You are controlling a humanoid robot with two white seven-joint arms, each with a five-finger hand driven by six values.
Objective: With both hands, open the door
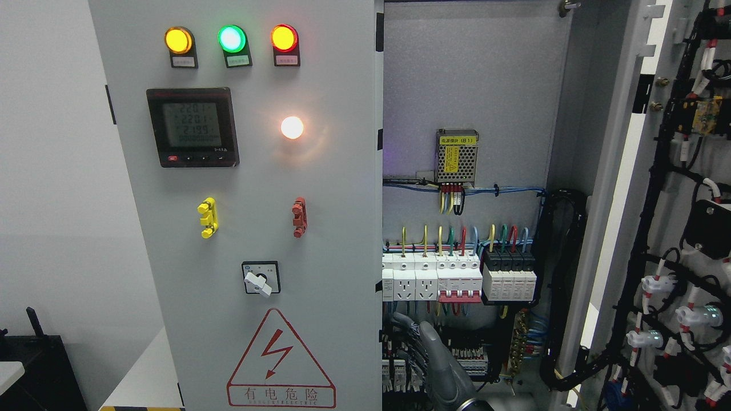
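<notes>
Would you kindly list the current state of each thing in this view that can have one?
Right door: swung open, wiring on its inner face showing.
Left door: closed.
Three indicator lamps: lit yellow, green and red.
White lamp: lit.
Meter: display on.
Rotary switch: knob turned diagonally.
Hand: inside the cabinet by the left door's edge; grasp unclear.

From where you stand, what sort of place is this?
Probably an electrical or industrial training room. You face a grey power cabinet: its left door carries lit indicator lamps, a digital meter and a shock-warning triangle; the open side shows circuit breakers and wiring.
</notes>
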